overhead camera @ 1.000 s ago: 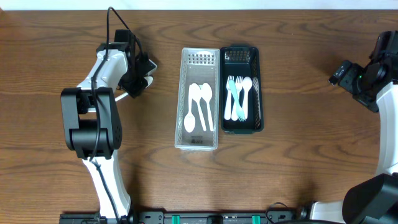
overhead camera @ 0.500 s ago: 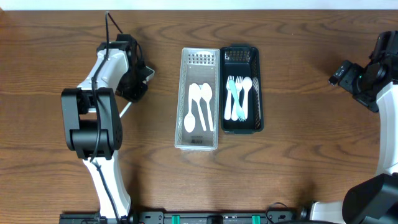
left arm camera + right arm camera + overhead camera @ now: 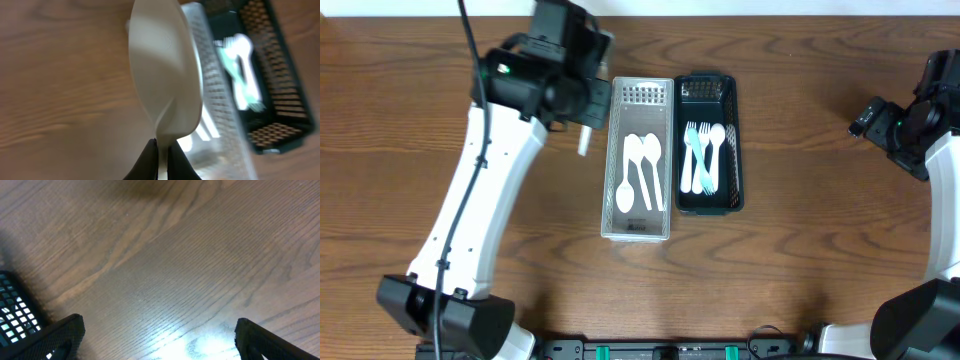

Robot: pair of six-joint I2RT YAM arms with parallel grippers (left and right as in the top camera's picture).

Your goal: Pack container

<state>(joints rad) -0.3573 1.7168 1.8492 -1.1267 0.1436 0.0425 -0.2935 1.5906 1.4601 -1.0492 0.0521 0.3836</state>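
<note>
White plastic spoon (image 3: 585,141), the piece I was packing, hung from the left claw (image 3: 584,112) just beside the left wall of the clear tray (image 3: 636,95). It was above the table (image 3: 800,280) and not over the tray yet. Three matching spoons (image 3: 640,170) lay inside that tray. The black basket (image 3: 708,208) touching its right side held white and teal cutlery (image 3: 702,160). The right claw (image 3: 873,117) sat well apart over the table's right side.

Left wrist cam: the claw was pinched tight on the thin handle, with the bowl sticking out big, smooth and a bit glossy. My guess was featherlight, fairly stiff and slippery. Holding the handle near the neck felt right to me, though it could swivel there.

Right wrist cam: the claw was spread wide with nothing between its fingers, just wood grain and a corner of the basket.
</note>
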